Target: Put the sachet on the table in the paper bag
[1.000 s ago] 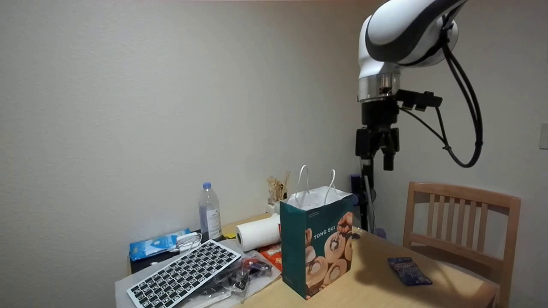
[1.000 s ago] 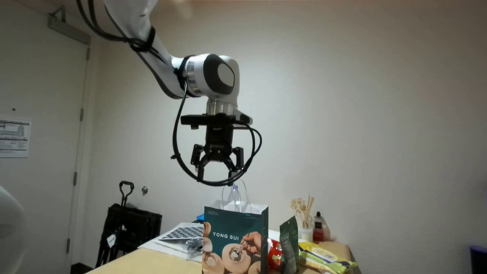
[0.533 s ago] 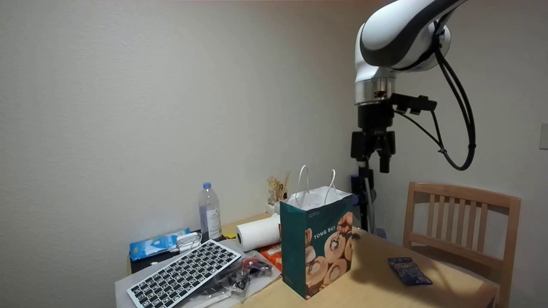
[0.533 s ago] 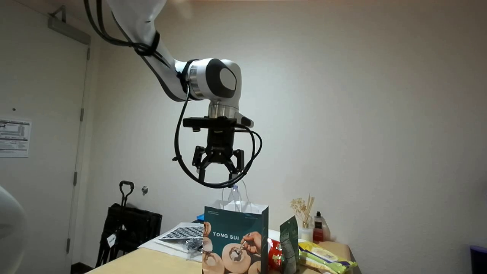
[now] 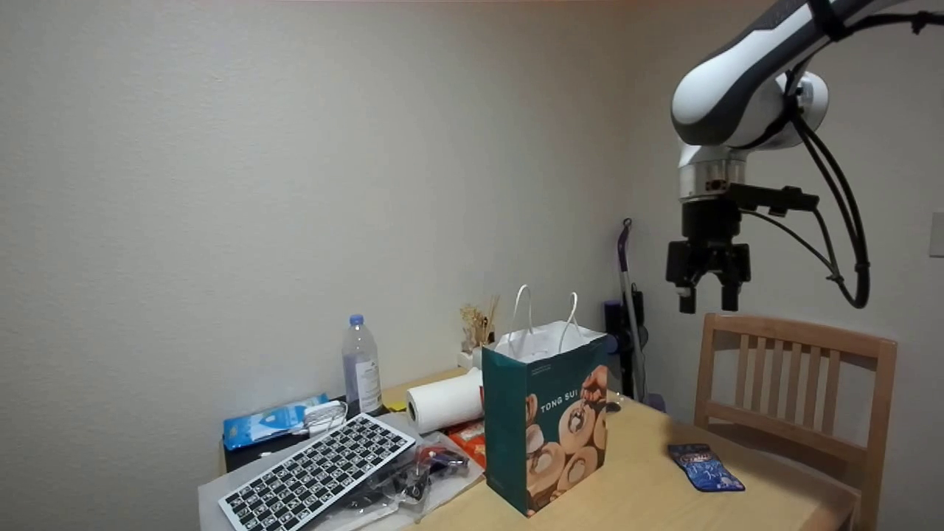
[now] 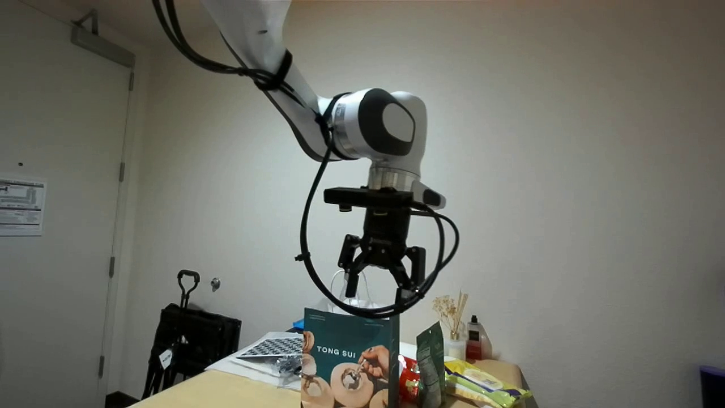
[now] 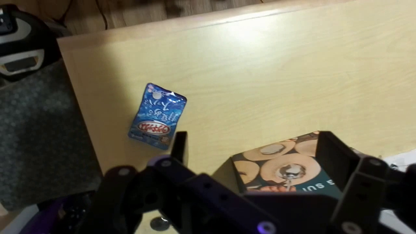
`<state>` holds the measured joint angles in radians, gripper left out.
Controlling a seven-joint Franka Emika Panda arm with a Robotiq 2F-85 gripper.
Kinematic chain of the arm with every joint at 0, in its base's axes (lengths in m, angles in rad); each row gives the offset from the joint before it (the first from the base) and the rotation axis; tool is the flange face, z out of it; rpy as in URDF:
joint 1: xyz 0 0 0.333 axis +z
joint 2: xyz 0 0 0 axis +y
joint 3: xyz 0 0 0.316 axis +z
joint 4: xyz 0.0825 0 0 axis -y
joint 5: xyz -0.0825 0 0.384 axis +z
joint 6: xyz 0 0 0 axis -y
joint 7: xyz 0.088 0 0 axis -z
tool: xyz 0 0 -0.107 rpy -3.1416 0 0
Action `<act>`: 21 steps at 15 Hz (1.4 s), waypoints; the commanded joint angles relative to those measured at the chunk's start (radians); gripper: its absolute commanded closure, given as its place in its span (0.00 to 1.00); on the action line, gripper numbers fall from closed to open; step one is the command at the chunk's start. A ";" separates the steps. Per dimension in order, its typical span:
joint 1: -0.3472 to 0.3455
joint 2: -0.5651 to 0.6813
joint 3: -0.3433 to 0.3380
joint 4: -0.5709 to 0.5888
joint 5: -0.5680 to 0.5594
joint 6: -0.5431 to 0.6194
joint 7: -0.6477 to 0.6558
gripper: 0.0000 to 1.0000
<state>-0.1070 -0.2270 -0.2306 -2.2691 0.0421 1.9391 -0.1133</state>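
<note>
In an exterior view the bag [image 5: 549, 424] stands upright on the bench [image 5: 634, 494], unmoved. Well apart from it, between three and four o'clock, the sachet [image 5: 706, 467] lies flat, likewise unmoved but now brighter lit. What changes is the tool [image 5: 708, 299]: in both exterior views it shifts off between three and four o'clock, so the approach to the sachet is likely under way, with the grasp and bagging to come. Its jaws stand wide apart, released, holding and touching nothing; from their gap in the wrist view, the sachet lies toward ten o'clock.
</note>
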 commanded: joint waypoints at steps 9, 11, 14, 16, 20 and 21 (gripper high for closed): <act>-0.107 0.077 -0.079 0.024 0.049 -0.036 -0.031 0.00; -0.096 0.190 -0.079 0.092 0.025 -0.047 -0.096 0.00; -0.090 0.336 -0.056 0.186 0.043 -0.045 -0.139 0.00; -0.097 0.432 -0.028 0.258 0.053 -0.043 -0.164 0.00; -0.110 0.470 0.009 0.276 0.034 -0.036 -0.128 0.00; -0.111 0.497 0.013 0.300 0.033 -0.042 -0.129 0.00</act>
<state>-0.1937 0.2723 -0.2431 -1.9710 0.0819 1.8992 -0.2471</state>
